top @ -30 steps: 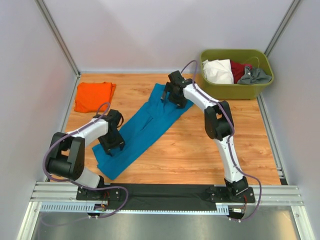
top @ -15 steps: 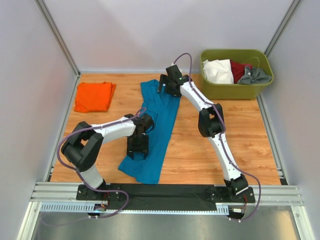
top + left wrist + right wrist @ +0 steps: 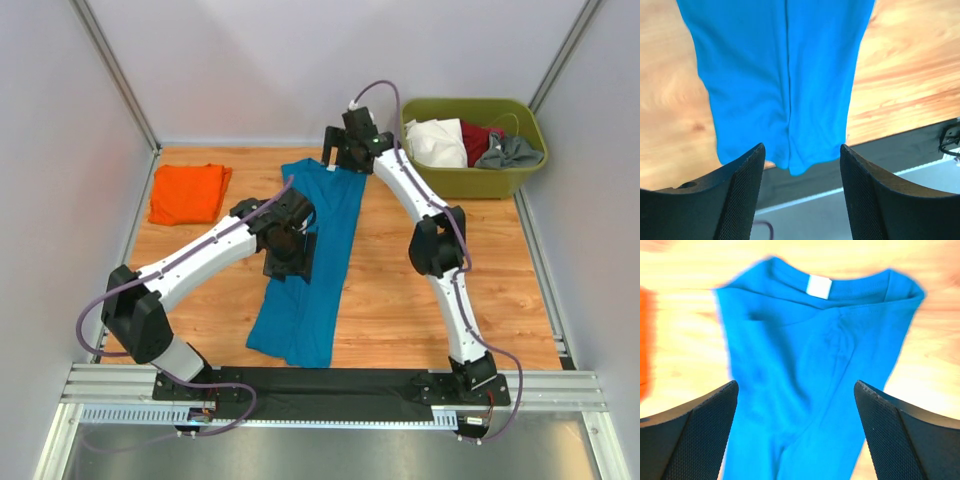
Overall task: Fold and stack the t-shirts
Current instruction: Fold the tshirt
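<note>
Blue t-shirt (image 3: 335, 215) lies folded lengthwise; left gripper (image 3: 801, 150) is over its middle, fingers apart, empty; right gripper (image 3: 795, 385) is over the collar, likewise spread; orange t-shirt (image 3: 187, 193) sits folded far left.

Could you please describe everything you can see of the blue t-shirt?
The blue t-shirt is plain teal, soft cloth, folded lengthwise into a long narrow strip with a line running down its middle. It lies flat on the wooden table, with its collar at the far end showing a white label and its hem near the table's near edge. The left gripper is open above its middle and the right gripper is open over the collar; neither grips it.
</note>
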{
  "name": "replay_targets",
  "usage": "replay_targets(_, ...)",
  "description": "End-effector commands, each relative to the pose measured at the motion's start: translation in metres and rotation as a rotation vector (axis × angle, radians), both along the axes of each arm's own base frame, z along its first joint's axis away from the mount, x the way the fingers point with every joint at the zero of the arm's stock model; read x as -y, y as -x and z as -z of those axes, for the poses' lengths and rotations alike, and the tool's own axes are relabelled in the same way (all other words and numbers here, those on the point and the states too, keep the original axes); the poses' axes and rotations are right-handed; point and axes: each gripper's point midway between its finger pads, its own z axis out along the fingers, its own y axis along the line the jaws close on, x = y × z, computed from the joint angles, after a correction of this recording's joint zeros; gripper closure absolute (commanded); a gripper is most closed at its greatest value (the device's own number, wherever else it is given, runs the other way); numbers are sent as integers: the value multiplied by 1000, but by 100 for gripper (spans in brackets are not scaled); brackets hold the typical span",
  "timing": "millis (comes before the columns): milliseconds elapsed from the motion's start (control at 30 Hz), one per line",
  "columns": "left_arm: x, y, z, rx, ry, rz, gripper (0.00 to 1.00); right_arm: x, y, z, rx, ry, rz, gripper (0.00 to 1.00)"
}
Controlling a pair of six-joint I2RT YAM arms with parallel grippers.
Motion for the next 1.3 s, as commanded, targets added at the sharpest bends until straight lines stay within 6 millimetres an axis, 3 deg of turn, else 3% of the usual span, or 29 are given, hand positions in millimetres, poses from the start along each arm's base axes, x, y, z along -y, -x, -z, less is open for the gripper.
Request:
replay_targets(0, -12, -20, 1, 77, -18, 65, 31, 1, 25, -106, 144, -57, -52, 0)
replay_targets(33, -7, -32, 0, 112, 37, 57, 32, 1, 31, -103, 131, -44, -60, 0)
replay_targets(67, -8, -31, 8, 109, 43, 66, 32, -1, 38, -106, 142, -35, -65, 0)
replay_targets(100, -7, -33, 12, 126, 48, 101, 32, 1, 46, -82, 93, -4, -63, 0)
replay_targets(267, 8, -33, 42, 113, 69, 151, 32, -9, 53, -24, -28, 29, -57, 0)
replay_targets(333, 13, -27, 54, 82, 68, 134, 32, -18, 48, -21, -27, 25, -70, 1)
replay_targets(367, 11, -21, 60, 63, 64, 128, 32, -23, 50, -2, -61, 43, -86, 1)
replay_targets(467, 12, -7, 71, 78, 25, 107, 32, -31, 47, 20, -70, 66, -101, 1)
replay_targets(667, 18, 20, 94, 35, -18, 65, 32, -26, 45, 62, -110, 125, -89, 0)
replay_targets(900, 25, 40, 118, -89, -47, 24, 32, -26, 29, 84, -90, 146, -85, 0)
replay_targets(1033, 42, 49, 124, -131, -38, 14, 32, -21, 10, 98, -81, 135, -62, 0)
replay_targets(1133, 46, 45, 126, -130, -62, 22, 32, -11, -7, 101, -65, 89, -15, 0)
replay_targets(1267, 49, 37, 122, -118, -93, 43, 32, -5, -28, 90, -23, 17, 12, 0)
